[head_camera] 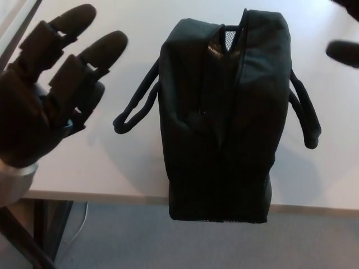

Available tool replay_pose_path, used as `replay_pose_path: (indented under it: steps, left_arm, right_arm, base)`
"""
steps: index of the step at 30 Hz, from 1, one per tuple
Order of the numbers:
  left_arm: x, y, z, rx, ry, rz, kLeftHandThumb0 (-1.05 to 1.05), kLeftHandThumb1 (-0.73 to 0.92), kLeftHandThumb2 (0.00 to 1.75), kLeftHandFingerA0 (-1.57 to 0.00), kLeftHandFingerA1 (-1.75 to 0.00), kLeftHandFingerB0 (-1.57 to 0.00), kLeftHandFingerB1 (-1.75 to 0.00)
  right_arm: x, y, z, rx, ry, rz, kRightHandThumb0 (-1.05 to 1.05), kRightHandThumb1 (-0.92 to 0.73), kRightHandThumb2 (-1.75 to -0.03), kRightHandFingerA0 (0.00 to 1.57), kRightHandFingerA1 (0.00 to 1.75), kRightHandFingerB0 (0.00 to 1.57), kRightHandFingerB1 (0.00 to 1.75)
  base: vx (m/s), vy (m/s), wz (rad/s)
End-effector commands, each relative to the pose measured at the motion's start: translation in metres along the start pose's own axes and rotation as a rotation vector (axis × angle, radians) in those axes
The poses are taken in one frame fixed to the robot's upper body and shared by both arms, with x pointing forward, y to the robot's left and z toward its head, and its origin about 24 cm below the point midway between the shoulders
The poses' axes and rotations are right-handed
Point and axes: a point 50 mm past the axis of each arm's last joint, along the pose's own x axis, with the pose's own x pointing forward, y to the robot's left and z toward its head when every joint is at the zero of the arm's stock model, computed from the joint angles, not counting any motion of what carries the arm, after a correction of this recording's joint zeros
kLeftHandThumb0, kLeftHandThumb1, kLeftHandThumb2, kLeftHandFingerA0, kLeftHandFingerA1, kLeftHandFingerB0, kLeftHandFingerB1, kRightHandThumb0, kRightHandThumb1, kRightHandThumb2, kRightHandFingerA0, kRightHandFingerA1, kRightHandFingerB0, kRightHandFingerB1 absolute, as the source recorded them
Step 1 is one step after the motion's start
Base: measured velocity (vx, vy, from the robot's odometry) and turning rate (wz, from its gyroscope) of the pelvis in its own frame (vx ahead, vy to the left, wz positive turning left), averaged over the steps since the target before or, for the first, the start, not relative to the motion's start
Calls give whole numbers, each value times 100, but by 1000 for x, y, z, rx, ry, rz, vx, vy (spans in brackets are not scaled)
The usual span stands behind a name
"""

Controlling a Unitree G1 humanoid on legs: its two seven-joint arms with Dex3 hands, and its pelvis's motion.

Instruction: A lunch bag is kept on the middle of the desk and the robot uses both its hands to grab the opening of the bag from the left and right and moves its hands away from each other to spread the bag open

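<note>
the black lunch bag [224, 117] sits on the white surface [140, 33], its opening drawn narrow, the left robot hand [45, 101] spread empty at left, the right robot hand [343, 50] barely visible, state unclear.

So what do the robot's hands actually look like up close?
The left hand is matte black, with a bulky rounded palm and thick fingers built from blocky segments that end in smooth rounded tips. At its base sits a pale metallic wrist collar. Of the right hand only a blurred black fingertip shows at the picture's edge, so its build cannot be made out.
</note>
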Motion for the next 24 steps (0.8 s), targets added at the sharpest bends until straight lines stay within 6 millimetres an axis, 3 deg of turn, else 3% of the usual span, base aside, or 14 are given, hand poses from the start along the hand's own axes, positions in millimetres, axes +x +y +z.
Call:
replay_pose_path:
  steps: [1, 3, 4, 6, 7, 9, 10, 11, 13, 14, 17, 18, 24]
  left_arm:
    - [-14, 14, -2, 19, 25, -25, 11, 37, 92, -16, -50, -5, -46]
    - [-22, 20, -2, 14, 34, -26, 10, 35, 91, -17, -50, -8, -47]
    - [-31, 25, -1, 5, 58, -13, 2, 45, 70, -31, -33, -26, -31]
    - [-51, 33, 1, -20, 133, -7, 1, 46, 71, -30, -32, -28, -31]
    - [-66, 37, 4, -53, 198, -20, -5, 55, 60, -31, -34, -25, -31]
    - [-97, 44, 10, -101, 328, -54, -12, 59, 59, -31, -33, -21, -29]
    - [-102, 45, 11, -105, 348, -62, -12, 59, 59, -31, -33, -21, -29]
    - [-117, 49, 14, -107, 413, -84, -15, 43, 92, -20, -52, -7, -47]
    - [-158, 56, 31, -141, 612, -149, -15, 47, 94, -29, -57, -7, -46]
    - [-169, 60, 35, -135, 663, -169, -15, 48, 94, -27, -56, -7, -46]
    - [-186, 67, 45, -140, 780, -192, -18, 49, 95, -26, -56, -8, -47]
    - [-197, 69, 54, -167, 859, -173, -20, 69, 61, -32, -37, -19, -28]
    - [-226, 70, 90, -262, 1076, -166, -26, 70, 61, -34, -35, -19, -28]
  right_arm:
    - [-29, -12, 9, 52, 71, 1, -33, -52, -56, 51, 41, 31, 33]
    - [-44, -12, 19, 95, 122, -62, -33, -52, -55, 57, 42, 38, 35]
    - [-58, -8, 27, 127, 164, -135, -32, -58, -57, 66, 48, 50, 41]
    - [-85, -3, 43, 184, 239, -217, -30, -60, -57, 69, 52, 53, 44]
    - [-102, 2, 51, 185, 274, -186, -34, -63, -59, 60, 44, 53, 43]
    - [-134, 11, 69, 203, 347, -124, -35, -60, -58, 56, 41, 52, 42]
    - [-139, 12, 72, 212, 360, -119, -35, -60, -58, 56, 41, 52, 42]
    - [-153, 16, 81, 237, 404, -101, -35, -62, -59, 53, 41, 47, 40]
    - [-193, 21, 109, 249, 529, -21, -37, -68, -60, 42, 37, 36, 35]
    - [-205, 23, 118, 252, 559, 4, -35, -67, -60, 40, 37, 35, 35]
    - [-223, 27, 133, 246, 599, 44, -40, -56, -74, 33, 45, 31, 43]
    - [-231, 31, 143, 285, 650, 71, -31, -65, -60, 37, 38, 27, 33]
    - [-252, 58, 182, 473, 826, 143, -32, -67, -60, 34, 36, 25, 31]
  base:
    - [0, 0, 0]
    - [0, 0, 0]
    - [0, 0, 0]
    - [0, 0, 0]
    - [0, 0, 0]
    - [0, 0, 0]
    - [0, 0, 0]
    - [0, 0, 0]
    - [0, 0, 0]
    - [0, 0, 0]
    - [0, 0, 0]
    - [0, 0, 0]
    - [0, 0, 0]
